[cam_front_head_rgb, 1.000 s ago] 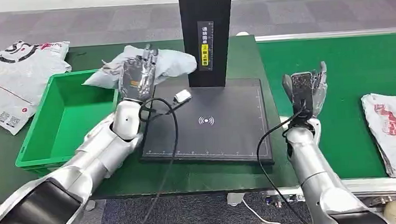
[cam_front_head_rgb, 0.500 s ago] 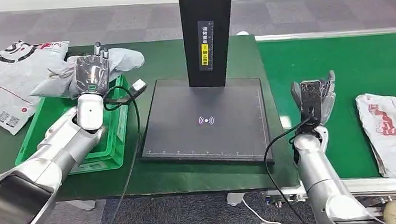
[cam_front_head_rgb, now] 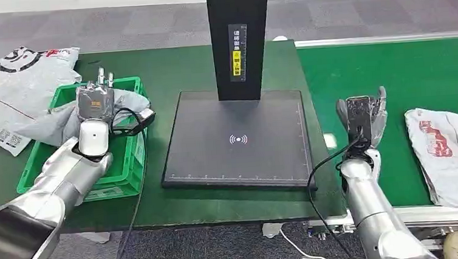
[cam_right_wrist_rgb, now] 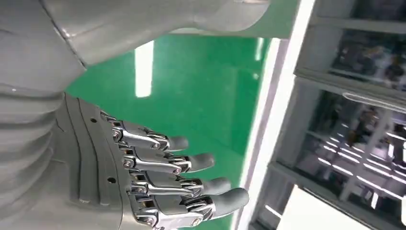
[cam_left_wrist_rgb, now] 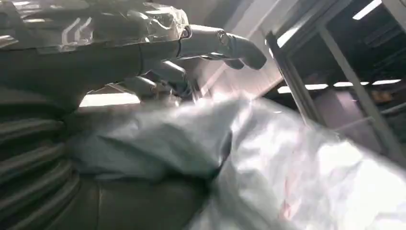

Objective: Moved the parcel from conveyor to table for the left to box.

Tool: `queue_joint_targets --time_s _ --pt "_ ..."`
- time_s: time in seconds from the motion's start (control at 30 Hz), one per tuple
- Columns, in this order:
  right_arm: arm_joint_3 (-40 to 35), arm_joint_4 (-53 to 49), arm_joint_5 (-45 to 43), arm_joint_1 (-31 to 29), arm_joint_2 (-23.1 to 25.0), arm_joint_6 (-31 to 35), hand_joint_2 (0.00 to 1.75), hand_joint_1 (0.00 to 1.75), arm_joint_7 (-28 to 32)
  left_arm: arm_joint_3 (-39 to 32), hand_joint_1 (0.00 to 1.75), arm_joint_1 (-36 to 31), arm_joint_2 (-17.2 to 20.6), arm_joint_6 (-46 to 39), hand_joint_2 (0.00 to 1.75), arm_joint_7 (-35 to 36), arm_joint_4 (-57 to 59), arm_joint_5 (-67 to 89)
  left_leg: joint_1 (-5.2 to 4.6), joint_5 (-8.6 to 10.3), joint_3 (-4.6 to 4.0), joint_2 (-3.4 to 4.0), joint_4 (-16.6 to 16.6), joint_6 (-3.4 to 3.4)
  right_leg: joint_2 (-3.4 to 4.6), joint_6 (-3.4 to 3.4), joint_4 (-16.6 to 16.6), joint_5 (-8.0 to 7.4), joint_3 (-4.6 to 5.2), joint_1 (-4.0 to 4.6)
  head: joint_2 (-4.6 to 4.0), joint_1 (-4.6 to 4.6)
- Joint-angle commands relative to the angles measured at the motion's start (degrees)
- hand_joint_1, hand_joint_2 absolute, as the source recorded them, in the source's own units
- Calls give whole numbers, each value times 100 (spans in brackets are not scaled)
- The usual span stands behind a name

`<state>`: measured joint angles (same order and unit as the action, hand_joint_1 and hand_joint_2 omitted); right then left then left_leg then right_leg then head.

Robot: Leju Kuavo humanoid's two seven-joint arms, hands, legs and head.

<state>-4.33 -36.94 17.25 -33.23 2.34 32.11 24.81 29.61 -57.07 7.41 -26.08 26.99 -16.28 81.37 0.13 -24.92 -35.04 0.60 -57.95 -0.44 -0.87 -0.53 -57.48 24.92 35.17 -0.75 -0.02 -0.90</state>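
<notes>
A grey plastic parcel (cam_front_head_rgb: 48,125) lies in the green box (cam_front_head_rgb: 126,168) at the table's left side, and my left hand (cam_front_head_rgb: 95,101) is open over it. In the left wrist view the parcel (cam_left_wrist_rgb: 268,163) lies crumpled against the palm while the fingers (cam_left_wrist_rgb: 225,43) reach out over it. My right hand (cam_front_head_rgb: 362,115) stands upright and open at the near left edge of the green conveyor (cam_front_head_rgb: 405,74), holding nothing. In the right wrist view its fingers (cam_right_wrist_rgb: 167,165) are close together. A white parcel with red print (cam_front_head_rgb: 450,153) lies on the conveyor to its right.
A black scanner pad (cam_front_head_rgb: 239,138) with a tall black post (cam_front_head_rgb: 238,37) fills the middle of the green table. Several white printed bags (cam_front_head_rgb: 17,89) lie beyond the box at the far left. A black cable (cam_front_head_rgb: 130,121) trails from my left wrist.
My left hand carried the grey parcel leftwards from beside the scanner post to over the green box and lowered it. The white parcel on the conveyor has crept left. My right hand has dropped slightly.
</notes>
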Motion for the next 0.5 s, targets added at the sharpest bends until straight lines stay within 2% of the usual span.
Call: queue_joint_targets --time_s 0.03,0.07,0.1,0.13,0.2,0.3,0.37,0.47,0.5 --pt "-86 219 266 -33 -55 -199 175 0 -281 -1927 0 -64 -148 -1043 175 -795 100 -861 3 -2 5 -3 -1 1 5 1 4 1 -8 2 2 0" --pt "-89 222 271 -40 -44 -189 175 0 -287 -1935 0 -75 -140 -1033 175 -803 102 -864 4 -3 3 0 -3 1 8 2 3 -1 -6 3 0 0" --pt "-109 241 299 -57 -40 -198 175 0 -298 -2017 0 -62 -142 -1214 0 -852 68 -904 6 -5 8 5 -3 0 17 4 3 0 -10 4 0 0" --pt "-146 283 354 -83 -34 -208 175 0 -342 -2145 0 -54 -144 -1368 0 -975 48 -1005 8 -4 8 2 -1 -1 15 4 6 -1 -11 6 2 0" --pt "-252 382 496 -151 -4 -246 175 0 -446 -2897 0 127 -171 -1392 0 -1585 -642 -1447 4 -2 6 3 2 -3 14 5 5 -2 -6 3 2 0" --pt "-290 491 518 -189 -34 -234 175 0 -427 -4669 0 18 -571 -1392 0 -3550 -887 -2689 7 -2 -2 -6 -3 -3 6 8 1 -2 -1 6 2 0" --pt "-279 521 480 -189 -79 -227 175 0 -358 -5176 0 -193 -759 -1346 0 -4365 -640 -3462 8 2 -9 -12 -6 -3 -4 5 -1 -2 3 8 0 0" --pt "-260 529 427 -166 -143 -239 175 0 -263 -5433 0 -339 -872 -1003 0 -4895 -444 -4167 7 1 -6 -12 -5 -3 -5 4 -1 0 1 7 2 0" --pt "-271 531 409 -149 -186 -226 175 0 -255 -5645 0 -431 -939 -127 0 -4822 -290 -4812 10 -2 3 -17 -5 -2 -5 4 4 2 -12 9 2 0"
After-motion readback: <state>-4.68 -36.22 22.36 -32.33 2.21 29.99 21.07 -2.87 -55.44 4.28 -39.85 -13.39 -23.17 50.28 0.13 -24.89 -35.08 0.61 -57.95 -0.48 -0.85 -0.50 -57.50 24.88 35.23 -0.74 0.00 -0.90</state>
